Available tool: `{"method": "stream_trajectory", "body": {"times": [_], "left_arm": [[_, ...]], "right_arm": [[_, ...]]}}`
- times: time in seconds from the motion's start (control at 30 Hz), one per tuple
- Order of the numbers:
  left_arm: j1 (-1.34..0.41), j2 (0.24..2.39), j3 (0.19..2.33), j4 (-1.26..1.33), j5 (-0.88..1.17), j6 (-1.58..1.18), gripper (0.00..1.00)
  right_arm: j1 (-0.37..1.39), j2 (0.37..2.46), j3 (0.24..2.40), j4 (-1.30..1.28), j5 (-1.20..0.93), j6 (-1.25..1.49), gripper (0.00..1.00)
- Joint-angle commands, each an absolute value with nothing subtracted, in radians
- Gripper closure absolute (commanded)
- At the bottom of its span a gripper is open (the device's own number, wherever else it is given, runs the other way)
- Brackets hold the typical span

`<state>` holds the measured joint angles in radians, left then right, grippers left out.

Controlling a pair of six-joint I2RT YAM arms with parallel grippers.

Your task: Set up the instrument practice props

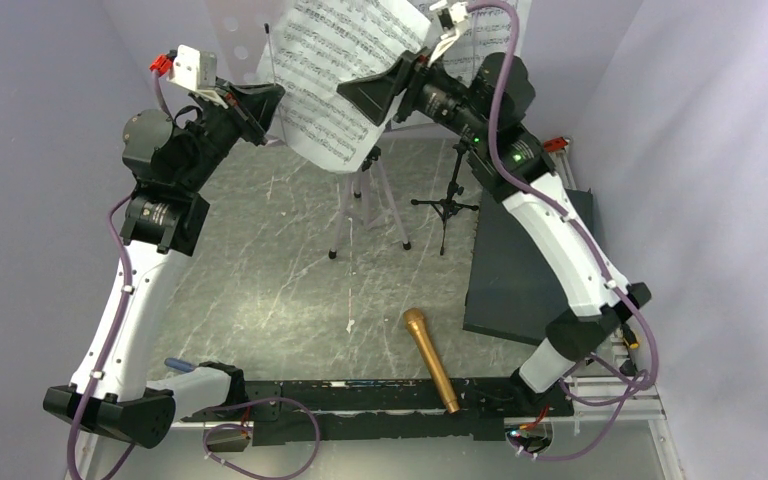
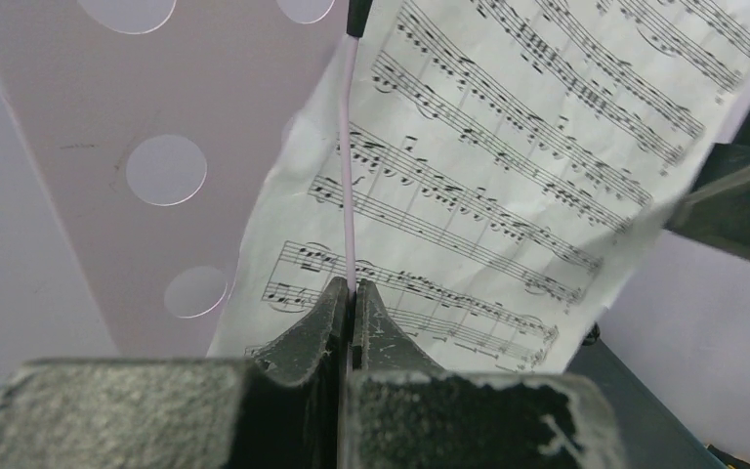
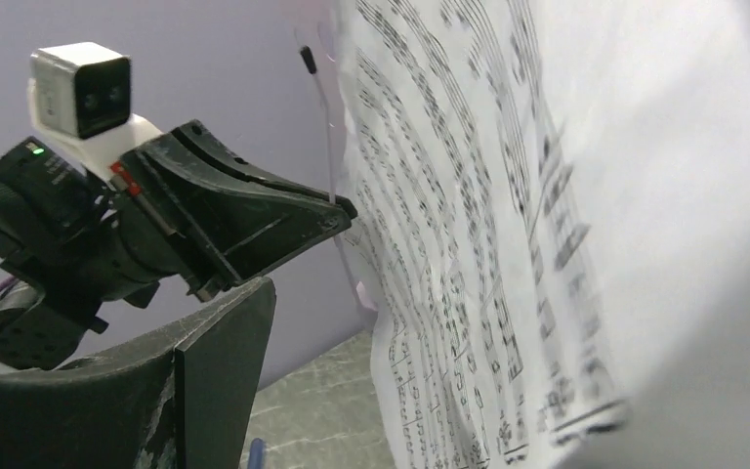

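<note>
The grey marbled table (image 1: 260, 290) carries a dark flat slab (image 1: 505, 270) along its right side. At the far middle stands the pale lilac music stand (image 1: 360, 195) on three legs, its desk with round holes raised toward the far wall. The music sheets (image 1: 345, 60) lean against that desk, their lower edge hanging free over the stand's post. Just right of the stand, apart from it, stands the small black tripod mic stand (image 1: 447, 205), upright. The gold microphone (image 1: 430, 358) lies flat near the front edge, its head pointing far and left.

The left gripper (image 2: 352, 293), at the left side of the sheets, is pinched tight on a thin lilac rod (image 2: 350, 166) that runs up across the paper. The right gripper (image 1: 365, 98), at the sheets' right side, has its fingers spread wide, with the paper between them.
</note>
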<state>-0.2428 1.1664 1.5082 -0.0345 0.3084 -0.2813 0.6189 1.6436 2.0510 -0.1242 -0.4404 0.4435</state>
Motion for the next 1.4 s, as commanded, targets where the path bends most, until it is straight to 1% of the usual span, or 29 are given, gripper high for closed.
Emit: {"method": "stream_trajectory", "body": {"times": [0.0, 0.07, 0.1, 0.13, 0.23, 0.33, 0.4, 0.47, 0.63, 0.83, 0.9, 0.93, 0.97, 1.07, 1.1, 1.17, 1.23, 1.37], "left_arm": [[-0.239, 1.139, 1.500, 0.003, 0.288, -0.269, 0.97], [-0.239, 1.138, 1.500, 0.002, 0.289, -0.268, 0.97], [-0.239, 1.139, 1.500, 0.002, 0.291, -0.267, 0.97], [-0.239, 1.139, 1.500, 0.002, 0.293, -0.267, 0.97], [-0.239, 1.137, 1.500, 0.002, 0.305, -0.260, 0.97], [-0.239, 1.129, 1.489, 0.016, 0.328, -0.254, 0.97], [-0.239, 1.124, 1.475, 0.036, 0.348, -0.244, 0.97], [-0.239, 1.118, 1.463, 0.060, 0.371, -0.235, 0.97], [-0.240, 1.115, 1.449, 0.104, 0.422, -0.220, 0.97], [-0.239, 1.125, 1.463, 0.090, 0.429, -0.216, 0.97], [-0.239, 1.125, 1.463, 0.082, 0.426, -0.215, 0.95], [-0.239, 1.124, 1.462, 0.076, 0.420, -0.214, 0.91], [-0.239, 1.122, 1.462, 0.070, 0.415, -0.211, 0.83], [-0.239, 1.103, 1.449, 0.049, 0.386, -0.194, 0.54], [-0.239, 1.095, 1.443, 0.038, 0.376, -0.187, 0.46], [-0.239, 1.075, 1.432, 0.017, 0.353, -0.167, 0.36], [-0.239, 1.058, 1.429, -0.023, 0.327, -0.140, 0.32], [-0.239, 1.009, 1.425, -0.116, 0.240, -0.077, 0.30]], "right_arm": [[0.622, 1.542, 2.018, -0.139, -0.345, 0.402, 0.28], [0.621, 1.525, 2.009, -0.166, -0.319, 0.389, 0.34], [0.621, 1.516, 1.998, -0.165, -0.311, 0.384, 0.38], [0.621, 1.509, 1.990, -0.158, -0.307, 0.380, 0.45], [0.621, 1.517, 2.003, -0.148, -0.321, 0.359, 0.71], [0.621, 1.566, 2.063, -0.152, -0.350, 0.343, 0.84], [0.622, 1.614, 2.135, -0.177, -0.370, 0.333, 0.92], [0.621, 1.662, 2.213, -0.204, -0.397, 0.328, 0.94], [0.621, 1.749, 2.367, -0.246, -0.431, 0.323, 0.95], [0.621, 1.769, 2.371, -0.176, -0.474, 0.367, 0.95], [0.623, 1.776, 2.365, -0.154, -0.493, 0.390, 0.95], [0.624, 1.777, 2.362, -0.143, -0.500, 0.399, 0.94], [0.626, 1.779, 2.360, -0.136, -0.506, 0.404, 0.94], [0.629, 1.785, 2.360, -0.128, -0.513, 0.413, 0.93], [0.629, 1.784, 2.359, -0.126, -0.514, 0.413, 0.92], [0.630, 1.778, 2.349, -0.120, -0.513, 0.413, 0.90], [0.631, 1.767, 2.332, -0.109, -0.507, 0.414, 0.88], [0.630, 1.754, 2.315, -0.100, -0.500, 0.413, 0.87]]}}
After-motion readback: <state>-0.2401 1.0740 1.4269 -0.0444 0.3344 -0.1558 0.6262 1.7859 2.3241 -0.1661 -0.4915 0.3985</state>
